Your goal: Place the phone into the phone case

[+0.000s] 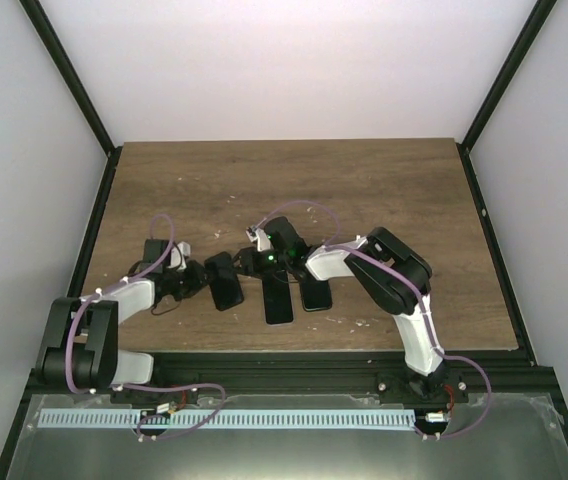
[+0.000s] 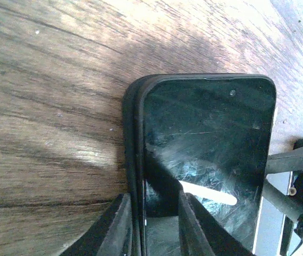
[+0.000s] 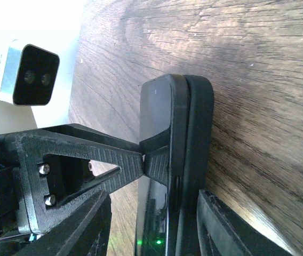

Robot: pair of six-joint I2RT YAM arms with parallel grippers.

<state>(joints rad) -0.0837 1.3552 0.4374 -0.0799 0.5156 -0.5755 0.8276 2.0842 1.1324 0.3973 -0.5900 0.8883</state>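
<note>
While left fingers [image 2: 118, 230] straddle phone [image 2: 210, 144] edge, dark slabs [image 1: 278, 303] lie near.

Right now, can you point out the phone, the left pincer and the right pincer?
phone [image 2: 205, 138]: left wrist view, middle of its dark screen.
left pincer [image 2: 152, 207]: left wrist view, midway between its fingertips.
right pincer [image 3: 152, 213]: right wrist view, midway between its fingertips.

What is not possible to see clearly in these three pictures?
Top view: three dark slabs, too small to identify.
Left wrist view: the phone's near end, cut off by the bottom edge and the fingers.
Right wrist view: how deep the phone sits in the black cover, seen edge-on.
</note>
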